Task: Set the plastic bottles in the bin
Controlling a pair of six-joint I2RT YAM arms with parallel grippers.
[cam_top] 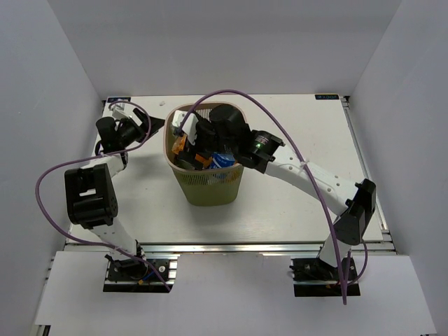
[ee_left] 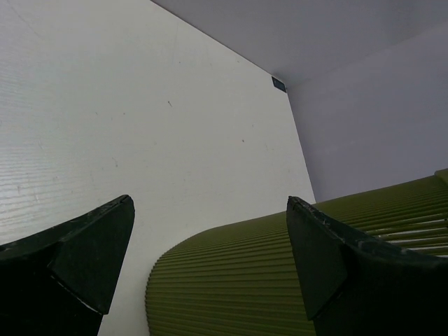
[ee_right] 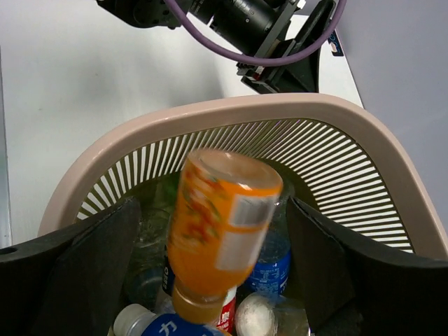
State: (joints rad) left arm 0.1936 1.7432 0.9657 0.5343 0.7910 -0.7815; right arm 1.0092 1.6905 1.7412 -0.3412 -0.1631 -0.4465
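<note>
- White table (cam_top: 294, 203) carries the bin (cam_top: 207, 190).
- Right gripper (ee_right: 211, 210): jaws apart, blurred orange bottle (ee_right: 213, 238) between them, seemingly untouched.
- Left gripper (ee_left: 210, 206): jaws apart, bin wall just beside it.

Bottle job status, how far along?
Done: blue-labelled plastic bottles lie in the olive-tan mesh bin. In hand: an orange plastic bottle tilts cap-down, loose in the open right gripper, over the bin. Left: no bottle shows on the white table; left gripper open, empty.
</note>
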